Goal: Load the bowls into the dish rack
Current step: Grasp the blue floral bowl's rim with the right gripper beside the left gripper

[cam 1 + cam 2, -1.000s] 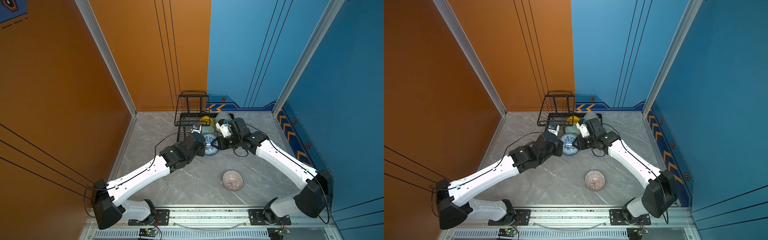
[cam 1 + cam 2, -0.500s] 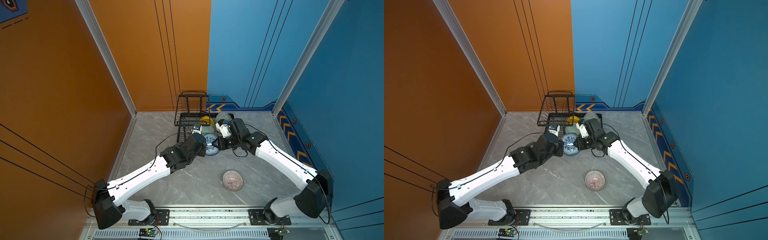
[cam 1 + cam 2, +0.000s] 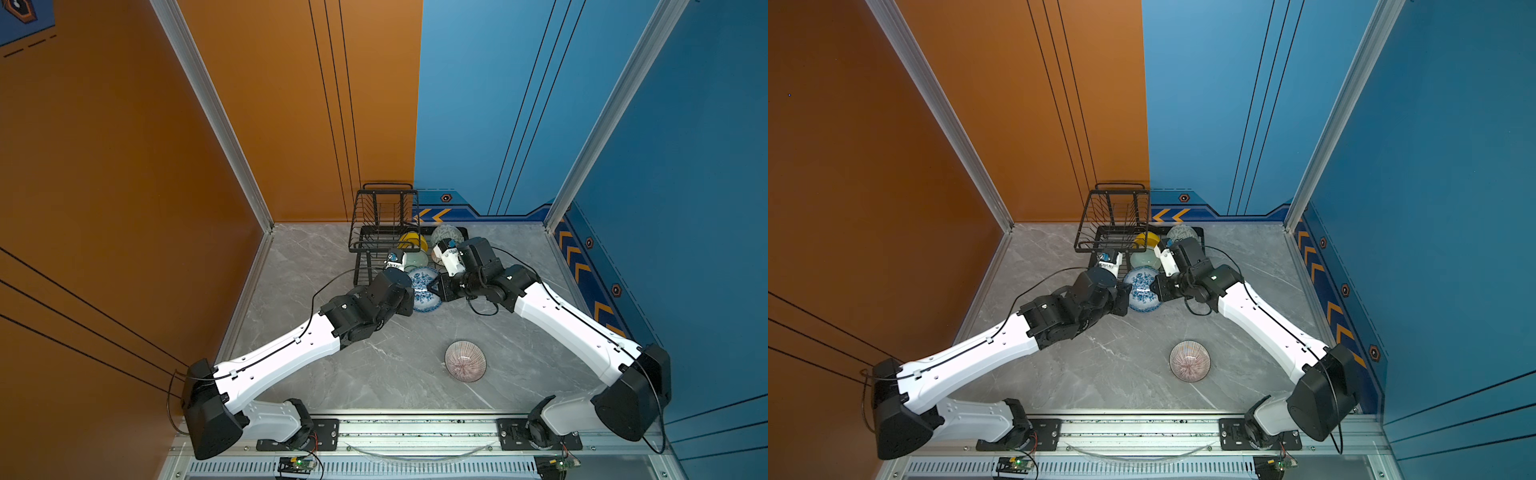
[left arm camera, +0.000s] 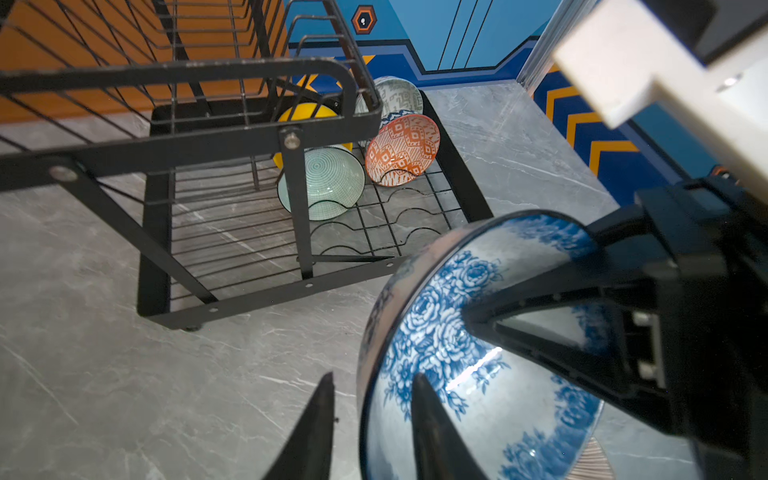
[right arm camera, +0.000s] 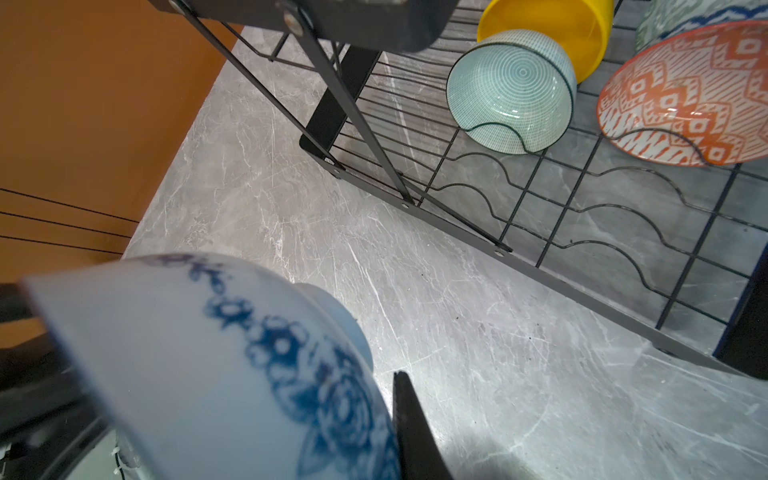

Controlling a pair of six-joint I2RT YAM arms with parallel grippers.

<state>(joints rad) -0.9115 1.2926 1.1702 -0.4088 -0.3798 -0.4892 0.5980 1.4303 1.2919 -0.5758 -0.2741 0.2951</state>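
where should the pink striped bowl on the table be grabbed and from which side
Pinch the rim of the pink striped bowl, one finger inside, one outside, coming down from above at the edge facing away from the dish rack. It seems to sit mouth up, alone on the table, its rim free all round; the rounded wall looks too wide to span.

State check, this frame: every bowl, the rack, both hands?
blue-and-white bowl: tilted, outside the rack, held by its rim
right hand: shut on its rim
left hand: open, straddling the opposite rim
mint bowl: racked on edge
orange bowl: racked on edge
yellow bowl: racked, on its side
grey-green bowl: racked, on its side
striped bowl: loose on table
dish rack: upper basket empty
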